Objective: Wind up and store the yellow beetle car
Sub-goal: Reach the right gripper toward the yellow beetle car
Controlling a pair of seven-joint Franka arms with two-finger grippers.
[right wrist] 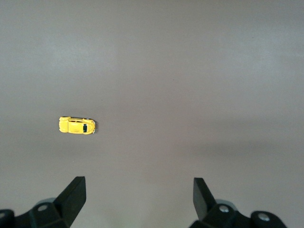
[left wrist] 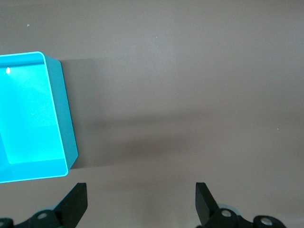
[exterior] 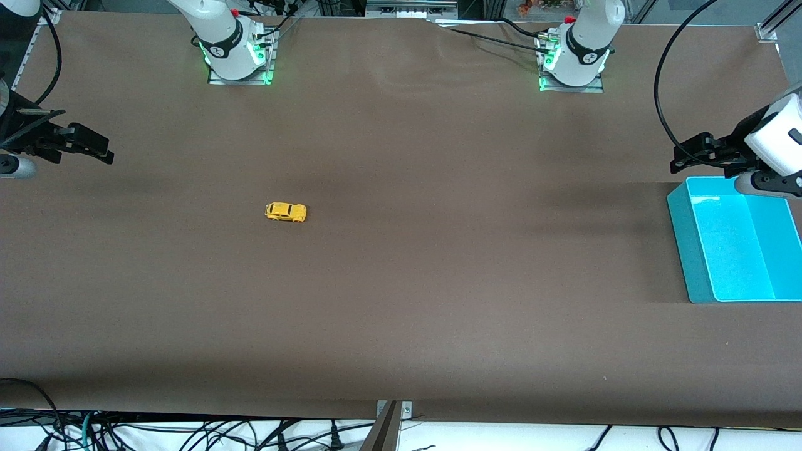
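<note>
The yellow beetle car (exterior: 286,212) stands on its wheels on the brown table, toward the right arm's end. It also shows in the right wrist view (right wrist: 77,125). My right gripper (exterior: 94,150) hangs open and empty above the table's edge at the right arm's end, well apart from the car; its own view shows it (right wrist: 137,199) with the jaws wide apart. My left gripper (exterior: 689,156) is open and empty, up beside the turquoise bin (exterior: 695,250); its own view shows it (left wrist: 141,202) over bare table.
The turquoise bin (left wrist: 66,137) stands at the left arm's end of the table and nothing shows inside it. The arms' bases (exterior: 238,56) stand along the table's edge farthest from the front camera. Cables hang below the nearest edge.
</note>
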